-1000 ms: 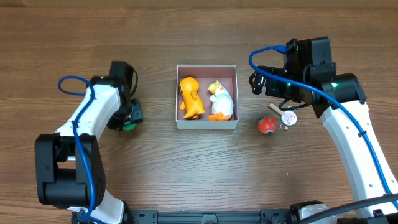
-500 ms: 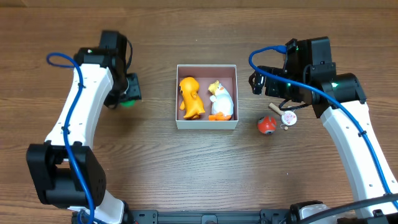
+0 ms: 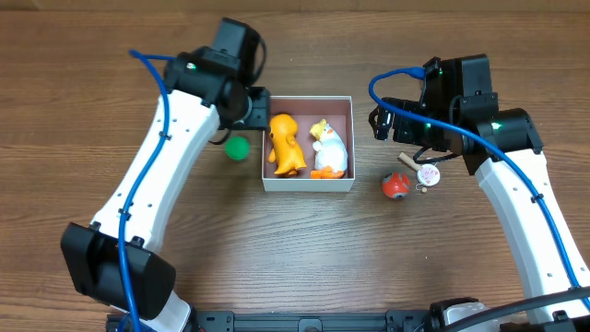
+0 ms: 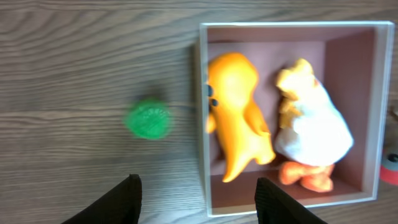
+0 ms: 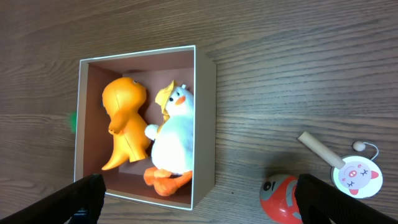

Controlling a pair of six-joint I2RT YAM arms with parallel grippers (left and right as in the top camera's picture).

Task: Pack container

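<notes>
A robot lab (two arms (image 3: pixel 157 175), wood-grain table (image 3: pixel 295 267)).

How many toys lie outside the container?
3: green ball just left of the container; red toy on its right; pig-face rattle beside that. None appears hidden.

Table (image 3: pixel 295 258) looks matt wood-grain, orange toy (image 4: pixel 236 112) smooth plastic, duck (image 4: pixel 320 127) plush, container (image 3: pixel 307 185) matt.

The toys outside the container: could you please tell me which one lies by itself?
The green ball, alone on the container's left side; the red toy and pig drum lie together on its right.
</notes>
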